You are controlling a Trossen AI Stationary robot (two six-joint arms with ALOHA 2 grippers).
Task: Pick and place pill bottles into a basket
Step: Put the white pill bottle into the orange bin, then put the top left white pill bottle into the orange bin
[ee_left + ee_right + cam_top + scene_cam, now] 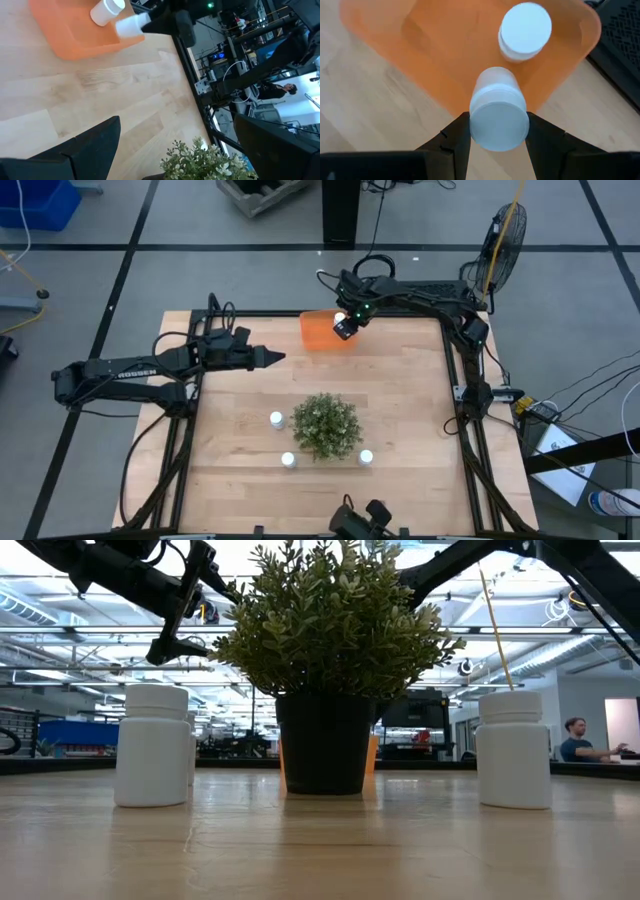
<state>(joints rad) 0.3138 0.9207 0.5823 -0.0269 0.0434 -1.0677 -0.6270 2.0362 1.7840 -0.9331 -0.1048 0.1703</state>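
The right gripper (498, 131) hangs over the orange basket (415, 45) at the far edge of the table (400, 380), its fingers closed on a pill bottle (499, 115). Just beyond that held bottle, a second bottle (525, 31) stands inside the basket. Three more bottles (276, 419) sit well away from this gripper, around the plant (326, 425). The left gripper (270, 358) waits with fingers spread, to the left of plant and basket.

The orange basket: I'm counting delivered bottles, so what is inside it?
One pill bottle stands in the basket. The right tool holds another bottle above it, hiding part of the floor.
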